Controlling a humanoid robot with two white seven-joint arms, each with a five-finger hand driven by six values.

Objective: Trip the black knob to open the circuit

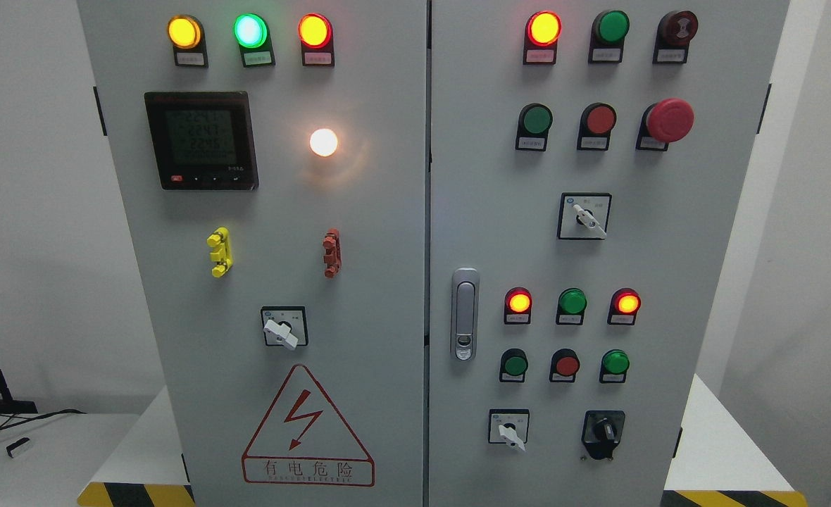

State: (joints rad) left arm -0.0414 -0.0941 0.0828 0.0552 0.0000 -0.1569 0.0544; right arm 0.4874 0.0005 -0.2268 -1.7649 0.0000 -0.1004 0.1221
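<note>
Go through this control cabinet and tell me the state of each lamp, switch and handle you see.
Top left lamps: amber, green and red all lit
White lamp: lit
Meter display: on, showing readings
Top right red lamp: lit
Top right green lamp: unlit
Emergency stop button: cannot tell
Black knob: pointer up, slightly left
Door handle: flush, closed
Lower red lamps: lit

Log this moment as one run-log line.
stage: pre-reach | hands: none in view | target: black knob, lower right of cabinet, untouched | task: pending

Electrical test lab: grey control cabinet [359, 282], indicator lamps [315, 30], digital power meter [201, 140], high-voltage warning sign [307, 426], hazard-striped platform [134, 494].
</note>
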